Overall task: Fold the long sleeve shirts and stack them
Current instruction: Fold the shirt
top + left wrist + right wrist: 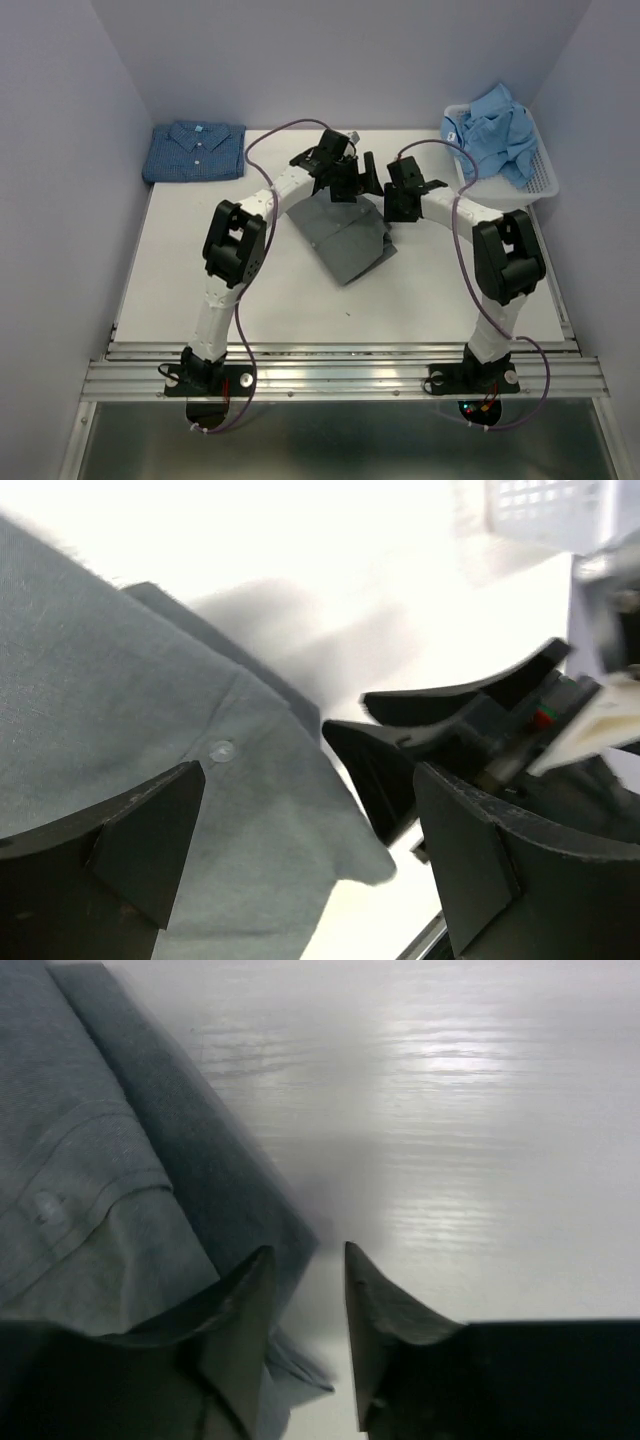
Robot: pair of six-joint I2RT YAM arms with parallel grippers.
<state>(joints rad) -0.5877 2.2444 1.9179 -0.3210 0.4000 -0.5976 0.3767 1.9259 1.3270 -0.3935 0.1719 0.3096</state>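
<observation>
A plain grey shirt (345,235) lies partly folded mid-table. It fills the left of the left wrist view (120,680), one button showing, and the left of the right wrist view (90,1190). My left gripper (352,180) hovers over its far edge, open wide and empty (310,830). My right gripper (398,205) is at the shirt's far right corner, narrowly open with some of the cloth showing between the fingers (305,1260); its left finger (245,1310) overlaps the cloth edge. A folded dark blue dotted shirt (195,150) lies at the back left. A light blue shirt (500,125) is bunched in the basket.
The white mesh basket (545,185) stands at the back right against the wall. The two grippers are close together; the right one shows in the left wrist view (450,740). Purple walls enclose the table on three sides.
</observation>
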